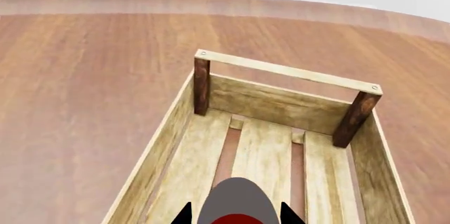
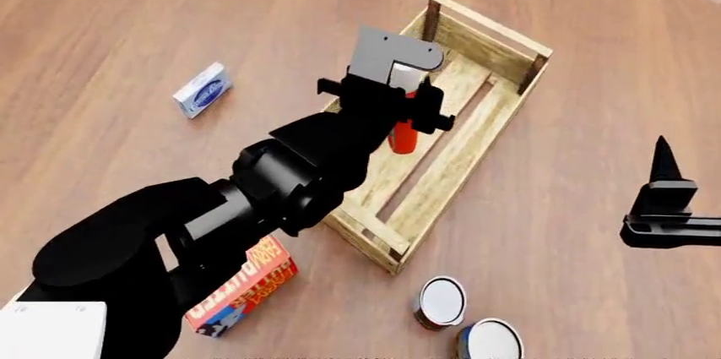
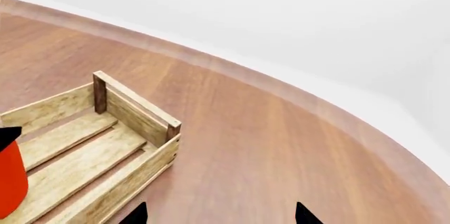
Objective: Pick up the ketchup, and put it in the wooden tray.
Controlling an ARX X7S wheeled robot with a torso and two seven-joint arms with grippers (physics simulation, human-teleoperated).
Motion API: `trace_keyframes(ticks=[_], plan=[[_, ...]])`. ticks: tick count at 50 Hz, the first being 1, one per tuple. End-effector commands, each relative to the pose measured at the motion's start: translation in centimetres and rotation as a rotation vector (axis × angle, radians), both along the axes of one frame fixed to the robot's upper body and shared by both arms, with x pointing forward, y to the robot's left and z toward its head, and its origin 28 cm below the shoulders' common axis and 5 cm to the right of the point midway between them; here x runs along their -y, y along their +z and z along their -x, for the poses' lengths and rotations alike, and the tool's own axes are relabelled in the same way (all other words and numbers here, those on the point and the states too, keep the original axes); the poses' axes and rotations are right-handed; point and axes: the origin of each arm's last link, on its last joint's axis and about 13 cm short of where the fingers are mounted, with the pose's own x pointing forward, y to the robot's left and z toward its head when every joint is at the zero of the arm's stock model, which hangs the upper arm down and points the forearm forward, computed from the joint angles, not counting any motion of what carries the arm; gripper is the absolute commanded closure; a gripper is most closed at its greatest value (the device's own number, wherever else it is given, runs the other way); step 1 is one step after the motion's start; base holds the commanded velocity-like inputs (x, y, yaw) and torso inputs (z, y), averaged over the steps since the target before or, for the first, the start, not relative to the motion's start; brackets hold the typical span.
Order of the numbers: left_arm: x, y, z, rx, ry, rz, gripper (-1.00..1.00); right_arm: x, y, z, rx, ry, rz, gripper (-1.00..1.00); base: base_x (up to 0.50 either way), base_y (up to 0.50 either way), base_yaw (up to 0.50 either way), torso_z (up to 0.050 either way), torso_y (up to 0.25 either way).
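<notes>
The left arm reaches forward from the shoulder, elbow bent, its black links stretched out over the surface. The left hand (image 2: 408, 110) points forward, fingers closed on the ketchup (image 2: 403, 135). The right hand (image 2: 664, 198) hangs low off to the side, well apart, fingers spread with nothing between them.

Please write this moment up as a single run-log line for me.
left gripper: shut on ketchup | ketchup: upright, inside wooden tray, contact with floor unclear | right gripper: open, idle beside tray
</notes>
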Motion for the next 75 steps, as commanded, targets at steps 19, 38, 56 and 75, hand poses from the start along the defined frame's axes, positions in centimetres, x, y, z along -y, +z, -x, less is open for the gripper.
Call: trace_keyframes(ticks=[19, 38, 56, 75], plan=[[0.0, -0.7, 0.1, 0.036, -0.002, -0.012, 1.0, 0.0, 0.2, 0.2, 0.006, -0.002, 0.001, -1.0, 0.0, 0.0, 0.0, 0.0, -0.017], [-0.1, -1.4, 0.1, 0.036, -0.004, -0.031, -1.0, 0.2, 0.0, 0.3, 0.001, -0.007, -0.005, -1.0, 0.0, 0.0, 0.0, 0.0, 0.0], [0.1, -0.9, 0.2, 0.021, -0.02, -0.016, -1.0, 0.1, 0.2, 0.3, 0.005, -0.005, -0.001, -1.0, 0.0, 0.0, 0.0, 0.0, 0.0], [0.5, 0.5, 0.4, -0.012, -0.104, -0.003, -1.0, -0.3, 0.6, 0.5, 0.017, 0.001, 0.009, -1.0, 0.0, 0.0, 0.0, -0.001, 0.009]])
